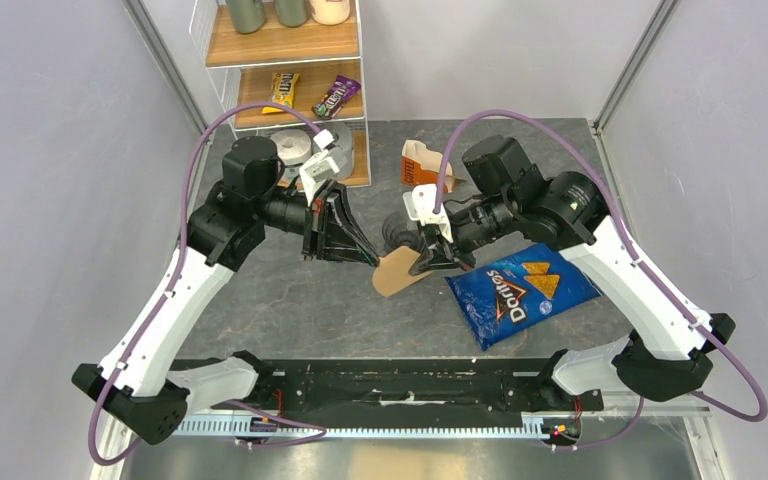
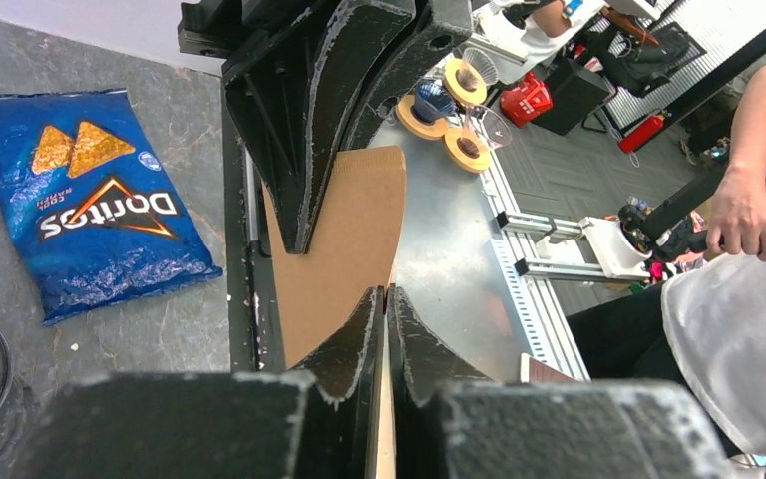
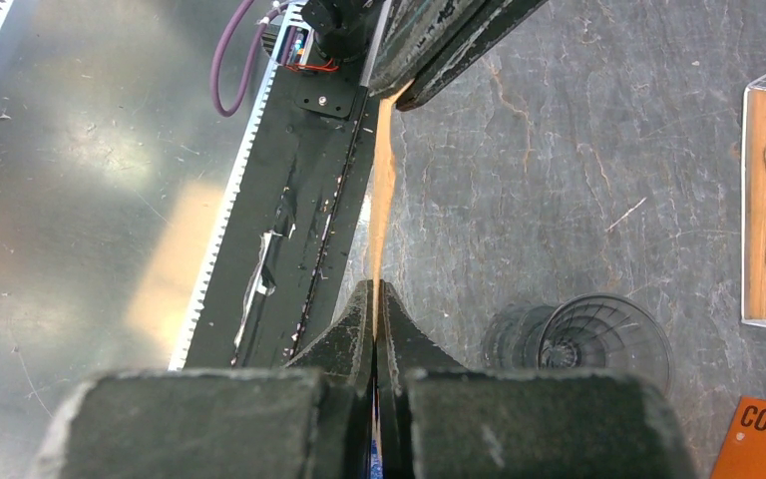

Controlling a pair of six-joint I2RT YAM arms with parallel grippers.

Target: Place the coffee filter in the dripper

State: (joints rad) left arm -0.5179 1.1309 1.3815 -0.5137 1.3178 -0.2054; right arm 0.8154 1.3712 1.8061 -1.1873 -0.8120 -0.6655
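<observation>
The left fingers (image 2: 369, 319) are clenched on one edge of the thin tan-brown paper coffee filter (image 2: 349, 239). The right fingers (image 3: 359, 324) are pinched tight on the opposite edge, so the flat fan is strung between the two arms and appears to be held off the grey stone-patterned tabletop (image 1: 290, 300). Edge-on from the right wrist it is a mere sliver. I judge it near weightless, limp and easily creased or torn, likely to rip if the arms pull apart and to buckle if they close in. The outer edges are the sensible hold, and opening the cone probably means parting its two layers gently. The dark smoky translucent plastic cone dripper (image 3: 598, 339) sits on the tabletop just beyond the filter, near the right fingers. A blue Doritos chip bag (image 1: 520, 290) lies further right.
</observation>
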